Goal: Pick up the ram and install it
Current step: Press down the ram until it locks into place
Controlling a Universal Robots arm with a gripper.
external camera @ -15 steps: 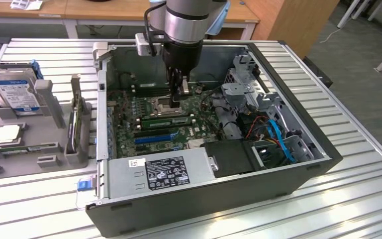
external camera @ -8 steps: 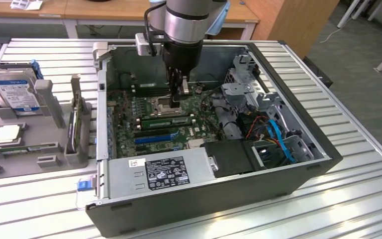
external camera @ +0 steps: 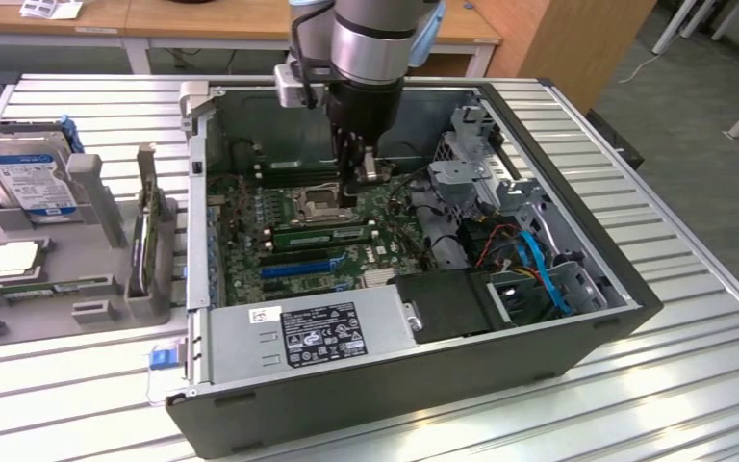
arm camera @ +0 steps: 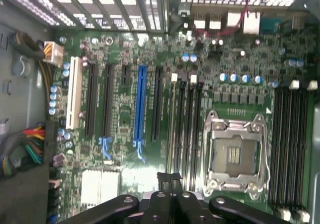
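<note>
The ram (external camera: 49, 286) appears to stand on edge in the grey holder (external camera: 88, 313) on the tabletop (external camera: 703, 318), at the exterior view's left. It is probably light, stiff and fragile, best pinched by its upper edge. The tool (external camera: 367, 178) hangs clenched and empty over the motherboard (arm camera: 125, 114).

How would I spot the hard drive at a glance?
On the exterior view's left of the open computer case sits a grey holder. The hard drive stands upright at its far end: a silver box with a blue-and-white label, unlike the flat square processor chip nearer the camera.
</note>
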